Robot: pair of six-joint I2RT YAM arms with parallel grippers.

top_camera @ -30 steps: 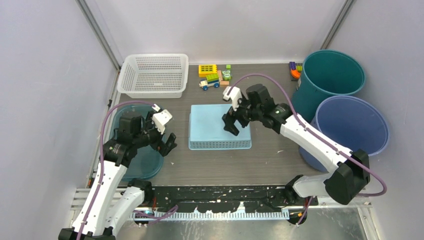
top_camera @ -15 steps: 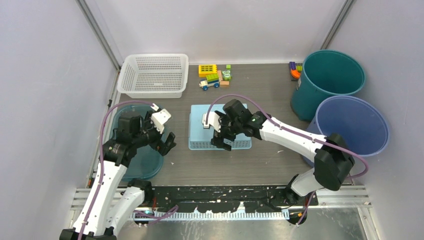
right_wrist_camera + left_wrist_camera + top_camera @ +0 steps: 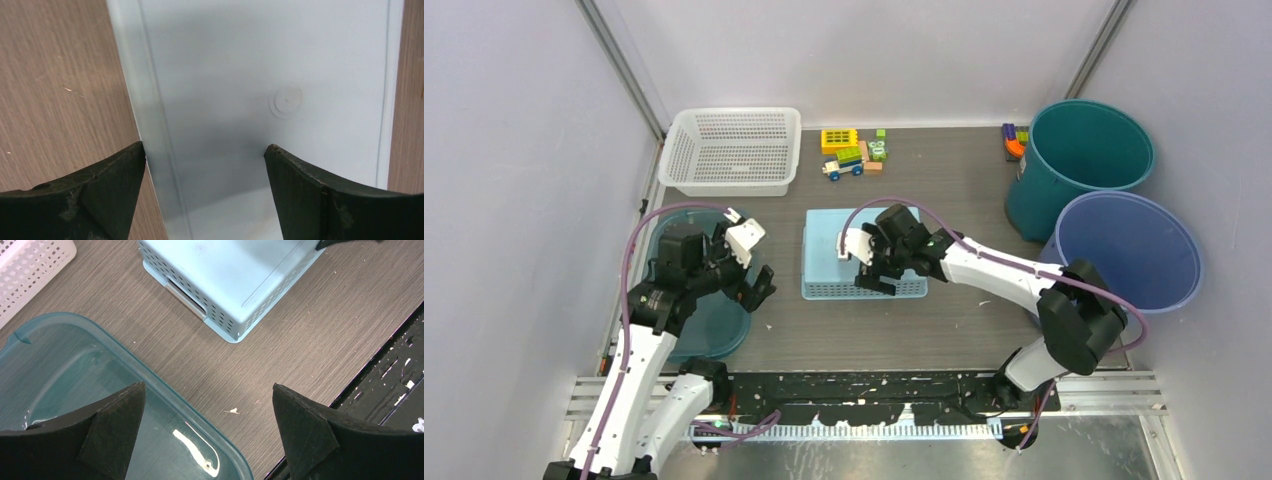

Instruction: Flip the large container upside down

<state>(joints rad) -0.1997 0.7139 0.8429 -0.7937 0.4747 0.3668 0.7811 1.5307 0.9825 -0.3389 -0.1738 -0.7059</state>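
Note:
The large container (image 3: 834,250) is a light blue perforated basket at mid-table, lying with its solid base facing up. The right gripper (image 3: 874,276) hangs open over its near long edge. In the right wrist view the right gripper (image 3: 205,170) straddles that edge of the container (image 3: 250,75): one finger is over the wood, the other over the base, and nothing is gripped. My left gripper (image 3: 746,285) is open, to the left of the container. In the left wrist view the left gripper (image 3: 207,430) hovers over the rim of a clear teal tub (image 3: 75,390), with the container's corner (image 3: 225,270) farther off.
A white mesh basket (image 3: 729,150) stands at the back left, toy blocks (image 3: 852,152) behind the container. A teal bucket (image 3: 1079,150) and a blue bucket (image 3: 1124,250) fill the right side, with small toys (image 3: 1014,140) beside them. The teal tub (image 3: 694,315) sits at the left.
My right arm has lowered over the container. Its jaws have narrowed slightly. The left arm has not moved.

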